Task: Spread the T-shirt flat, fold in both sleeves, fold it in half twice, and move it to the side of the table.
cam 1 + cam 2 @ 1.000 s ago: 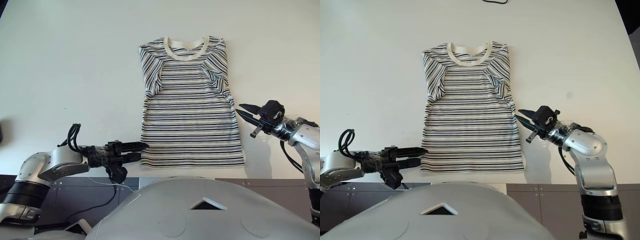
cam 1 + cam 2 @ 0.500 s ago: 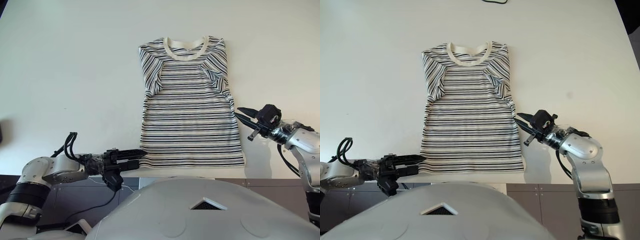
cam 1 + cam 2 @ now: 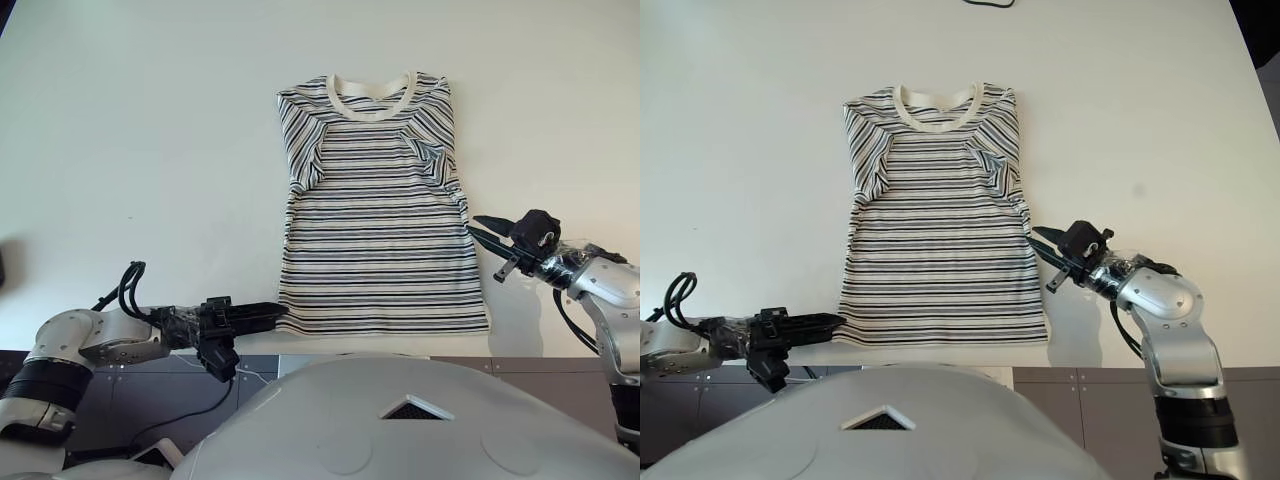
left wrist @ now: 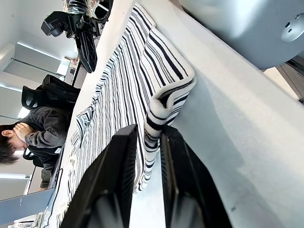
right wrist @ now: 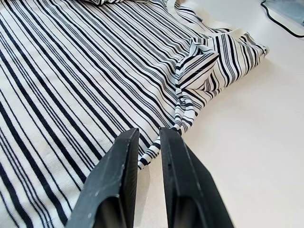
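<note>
A striped T-shirt — white with dark bands and a cream collar — is lying flat on the white table, collar pointing toward the table's far edge and hem sitting just inside its near edge. Both sleeves are lying folded in over the chest — the hem's left corner is curling up off the tabletop.

White table, striped T-shirt lying flat on it right of centre, collar toward the far edge, hem at the near edge, both sleeves folded in, possibly a dark cable at the far edge
</note>
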{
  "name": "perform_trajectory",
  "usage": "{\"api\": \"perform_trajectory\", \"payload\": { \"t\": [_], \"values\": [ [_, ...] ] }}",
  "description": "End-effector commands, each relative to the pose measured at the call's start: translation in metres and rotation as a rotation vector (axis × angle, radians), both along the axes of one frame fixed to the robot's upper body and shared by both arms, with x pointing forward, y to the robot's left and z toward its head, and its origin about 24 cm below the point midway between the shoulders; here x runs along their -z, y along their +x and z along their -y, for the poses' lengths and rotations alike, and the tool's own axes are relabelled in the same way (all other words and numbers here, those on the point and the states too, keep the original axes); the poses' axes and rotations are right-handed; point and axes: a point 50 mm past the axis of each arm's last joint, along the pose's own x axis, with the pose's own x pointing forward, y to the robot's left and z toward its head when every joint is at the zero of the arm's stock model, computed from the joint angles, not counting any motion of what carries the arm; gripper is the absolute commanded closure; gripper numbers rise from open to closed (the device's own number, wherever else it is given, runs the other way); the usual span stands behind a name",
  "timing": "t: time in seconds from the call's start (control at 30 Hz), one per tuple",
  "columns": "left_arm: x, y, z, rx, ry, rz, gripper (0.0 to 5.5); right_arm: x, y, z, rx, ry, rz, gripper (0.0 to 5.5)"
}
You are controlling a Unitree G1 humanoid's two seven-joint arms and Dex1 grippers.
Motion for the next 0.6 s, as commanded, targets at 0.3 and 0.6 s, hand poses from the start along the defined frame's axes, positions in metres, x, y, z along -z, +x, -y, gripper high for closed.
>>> {"api": "perform_trajectory", "payload": {
  "t": [0.3,0.6],
  "values": [
    [0.028,-0.046,0.008,0.078,0.276,-0.21,5.39,-0.01,-0.005,0.01,-0.052,-0.052,0.002,4.7],
    [0.03,-0.063,0.008,0.002,0.298,-0.232,5.39,-0.019,-0.062,0.032,-0.445,-0.381,0.021,4.7]
  ]
}}
